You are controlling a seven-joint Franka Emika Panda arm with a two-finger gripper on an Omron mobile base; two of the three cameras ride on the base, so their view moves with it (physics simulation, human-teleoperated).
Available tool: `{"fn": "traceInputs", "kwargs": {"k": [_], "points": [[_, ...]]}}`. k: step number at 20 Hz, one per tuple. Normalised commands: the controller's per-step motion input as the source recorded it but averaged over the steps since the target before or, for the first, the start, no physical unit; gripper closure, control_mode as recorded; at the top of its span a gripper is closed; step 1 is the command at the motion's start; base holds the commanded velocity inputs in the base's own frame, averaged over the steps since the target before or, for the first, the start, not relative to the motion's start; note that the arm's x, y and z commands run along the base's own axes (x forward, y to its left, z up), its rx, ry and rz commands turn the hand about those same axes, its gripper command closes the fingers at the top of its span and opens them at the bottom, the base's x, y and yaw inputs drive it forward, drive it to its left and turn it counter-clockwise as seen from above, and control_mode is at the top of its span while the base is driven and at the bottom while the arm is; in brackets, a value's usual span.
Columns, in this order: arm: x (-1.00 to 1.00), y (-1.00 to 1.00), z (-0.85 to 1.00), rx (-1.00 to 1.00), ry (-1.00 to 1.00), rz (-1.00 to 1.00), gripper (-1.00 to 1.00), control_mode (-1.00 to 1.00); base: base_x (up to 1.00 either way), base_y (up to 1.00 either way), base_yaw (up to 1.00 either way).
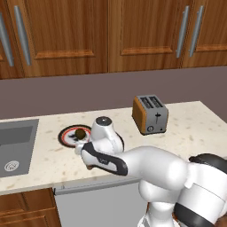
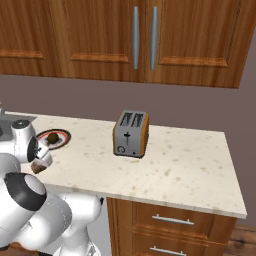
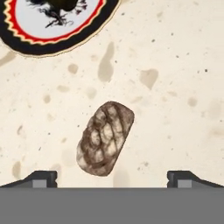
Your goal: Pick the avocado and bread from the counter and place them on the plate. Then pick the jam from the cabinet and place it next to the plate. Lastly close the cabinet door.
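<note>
Our gripper (image 3: 112, 177) hangs over the bread (image 3: 105, 138) with its two fingertips spread wide, one to each side of the loaf and touching nothing. We see the bread lying on the counter (image 3: 175, 87), near the front edge and just on the near side of the plate (image 3: 26, 37), apart from its rim.

In the left base view the avocado (image 1: 80, 133) sits on the plate (image 1: 66, 135), so we judge the first placement done. The bread is not yet picked, which makes it the step in hand.

After that we still have the jam and the cabinet door to deal with. The tall doors (image 2: 107, 37) above the toaster (image 2: 131, 133) look shut from where we stand, and we cannot see any jam, so the cabinet would likely need opening first.
</note>
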Motion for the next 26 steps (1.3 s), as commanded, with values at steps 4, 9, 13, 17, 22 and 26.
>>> {"fn": "traceInputs", "kwargs": {"k": [4, 9, 13, 17, 22, 26], "points": [[0.22, 0.00, -0.09, -0.01, 0.00, 0.00, -1.00, -1.00, 0.00, 0.00, 0.00], [0.40, 0.00, -0.16, 0.00, 0.00, 0.00, -1.00, -1.00, 0.00, 0.00, 0.00], [0.25, 0.00, -0.28, 0.00, 0.00, 0.00, -1.00, -1.00, 0.00, 0.00, 0.00], [0.02, 0.04, -0.30, 0.00, 0.00, 0.00, -1.00, -1.00, 0.00, 0.00, 0.00], [0.00, 0.12, -0.25, 0.00, 0.00, 0.00, -1.00, -1.00, 0.00, 0.00, 0.00], [0.00, 0.12, -0.19, 0.00, 0.00, 0.00, -1.00, -1.00, 0.00, 0.00, 0.00]]}}
